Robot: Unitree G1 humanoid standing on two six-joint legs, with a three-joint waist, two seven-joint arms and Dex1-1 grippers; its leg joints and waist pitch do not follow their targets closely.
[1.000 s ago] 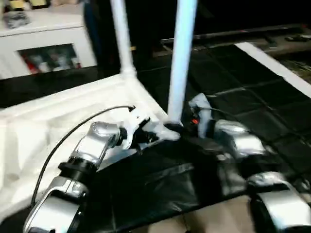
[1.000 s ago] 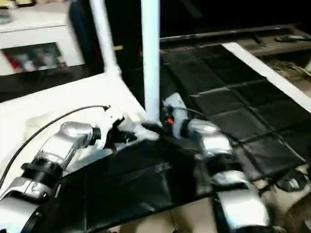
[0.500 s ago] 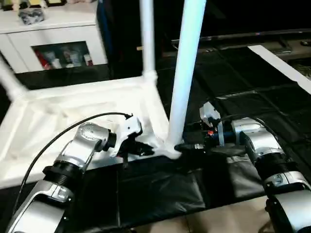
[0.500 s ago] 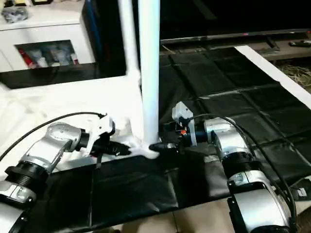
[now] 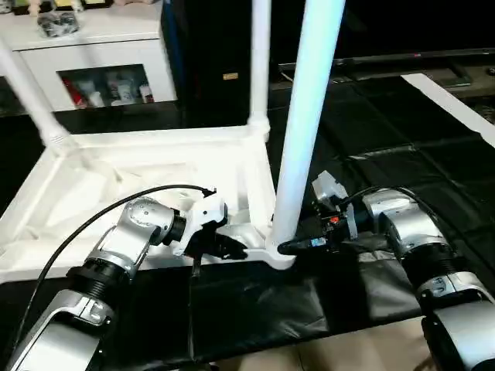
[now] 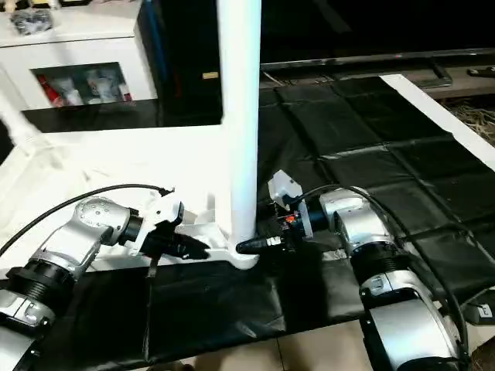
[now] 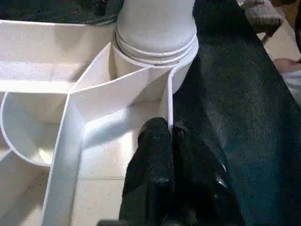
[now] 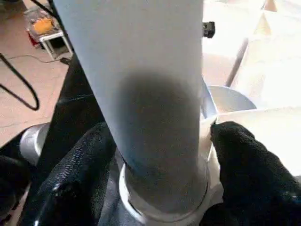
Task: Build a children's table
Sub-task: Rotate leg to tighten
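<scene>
The children's table top (image 5: 116, 185) lies upside down on a black mat, ribs facing up. Three white legs stand in its corner sockets: a near one (image 5: 305, 116), a far right one (image 5: 259, 62) and a far left one (image 5: 27, 85). My left gripper (image 7: 169, 129) is shut on the thin rim wall of the top beside the near socket, also seen from above as the left gripper (image 5: 226, 247). My right gripper (image 8: 160, 155) hugs the near leg just above its socket, one black finger (image 8: 80, 183) on each side, pressed against it.
A white cabinet with glass doors (image 5: 93, 54) stands at the back left. The black mat (image 5: 387, 139) spreads to the right, bordered by a white strip (image 5: 456, 100). Bare tiled floor (image 5: 309, 359) shows at the near edge. Dark furniture stands behind the table.
The whole picture has shifted as my head moved, bringing the far left leg into view. Both grippers stay at the near corner, left on the rim, right at the leg's base.
</scene>
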